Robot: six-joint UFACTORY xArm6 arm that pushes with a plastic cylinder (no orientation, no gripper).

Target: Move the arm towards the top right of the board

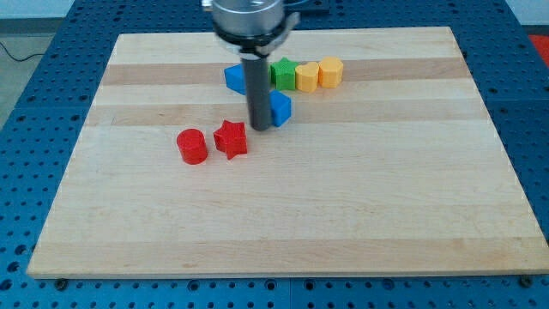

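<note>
My dark rod comes down from the view's top, and my tip (pixel 260 128) rests on the wooden board (pixel 283 215) left of centre in its upper half. A blue block (pixel 281 107) sits right beside the rod on the right, touching or nearly so. A red star (pixel 231 138) lies just left and below the tip, with a red cylinder (pixel 192 146) to its left. Behind the rod is another blue block (pixel 233 77), partly hidden. To the right of it stand a green block (pixel 283 72), a yellow block (pixel 307 76) and an orange-yellow hexagonal block (pixel 331 71) in a row.
The board lies on a blue perforated table (pixel 51 94). The arm's grey mount (pixel 249 19) hangs over the board's top edge.
</note>
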